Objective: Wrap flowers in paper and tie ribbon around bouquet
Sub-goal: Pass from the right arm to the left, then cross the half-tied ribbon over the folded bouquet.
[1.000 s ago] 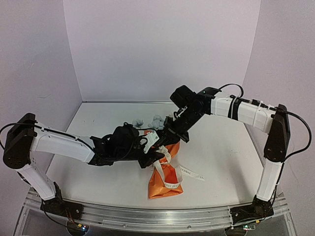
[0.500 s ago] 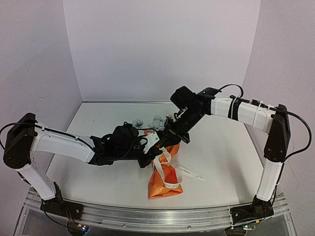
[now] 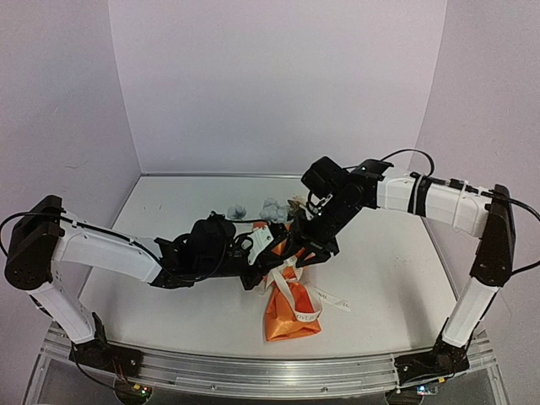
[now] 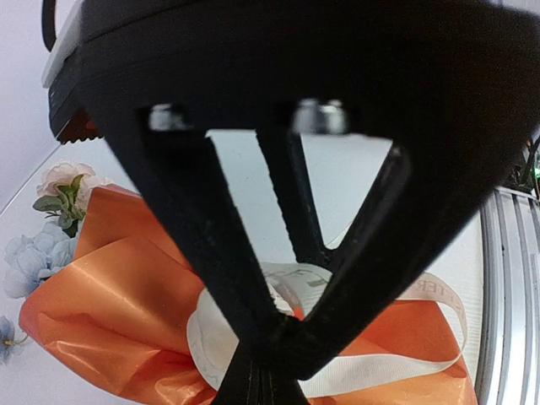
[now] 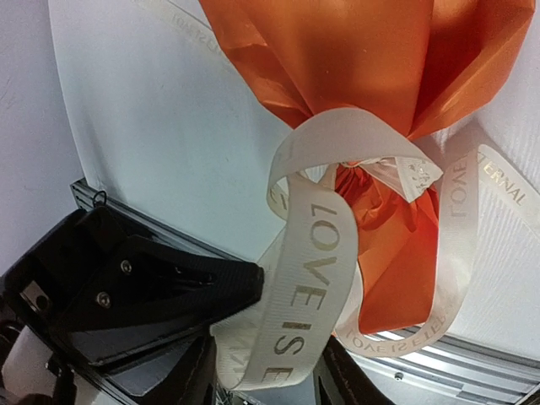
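The bouquet lies mid-table: orange paper (image 3: 292, 316) cinched at the waist, with the flowers (image 3: 272, 207) sticking out at the far end. The cream ribbon (image 3: 330, 297) is looped around the waist and one tail trails right. My left gripper (image 3: 263, 274) is at the waist from the left. In the left wrist view its tips (image 4: 270, 333) meet, shut on the ribbon (image 4: 396, 367) above the paper (image 4: 110, 287), with blooms (image 4: 63, 181) at left. My right gripper (image 3: 305, 251) hovers over the waist. It is open (image 5: 266, 384), and a printed ribbon loop (image 5: 308, 287) lies slack between its fingers.
The table's aluminium front rail (image 3: 270, 371) runs just beyond the bouquet's near end. White walls enclose the back and sides. In the right wrist view the left arm's black wrist (image 5: 126, 295) sits close beside the ribbon loop.
My right gripper has opened and moved right and nearer. The left gripper has shut at the waist. The bouquet's near end has swung slightly right.
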Robot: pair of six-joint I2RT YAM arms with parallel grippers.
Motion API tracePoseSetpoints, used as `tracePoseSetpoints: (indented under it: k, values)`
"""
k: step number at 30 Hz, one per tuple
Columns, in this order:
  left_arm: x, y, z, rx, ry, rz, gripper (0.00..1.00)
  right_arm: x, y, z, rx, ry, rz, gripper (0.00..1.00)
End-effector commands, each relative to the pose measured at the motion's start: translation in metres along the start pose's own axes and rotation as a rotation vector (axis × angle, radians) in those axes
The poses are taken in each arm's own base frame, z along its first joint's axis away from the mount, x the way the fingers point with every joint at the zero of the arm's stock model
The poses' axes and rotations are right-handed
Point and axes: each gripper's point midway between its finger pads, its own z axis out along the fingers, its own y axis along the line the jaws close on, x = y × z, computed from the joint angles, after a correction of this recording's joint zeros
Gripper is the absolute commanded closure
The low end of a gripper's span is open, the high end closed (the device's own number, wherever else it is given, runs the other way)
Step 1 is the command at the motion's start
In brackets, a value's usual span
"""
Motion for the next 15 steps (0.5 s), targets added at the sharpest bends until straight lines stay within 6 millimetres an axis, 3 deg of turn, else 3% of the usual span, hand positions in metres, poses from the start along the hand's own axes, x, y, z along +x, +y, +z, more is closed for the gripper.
tracePoseSetpoints:
  k: [1, 8, 15]
  values:
    - [-0.031, 0.002, -0.011, -0.008, -0.119, -0.041, 1.0, 0.001, -0.003, -0.023, 0.016, -0.099, -0.145, 0.57]
    - [-0.018, 0.002, -0.011, 0.006, -0.093, -0.093, 1.0, 0.001, -0.032, -0.036, 0.097, -0.21, -0.284, 0.47]
    - [-0.012, 0.006, -0.016, 0.035, -0.085, -0.141, 1.0, 0.013, -0.02, -0.011, -0.098, -0.262, -0.654, 0.49]
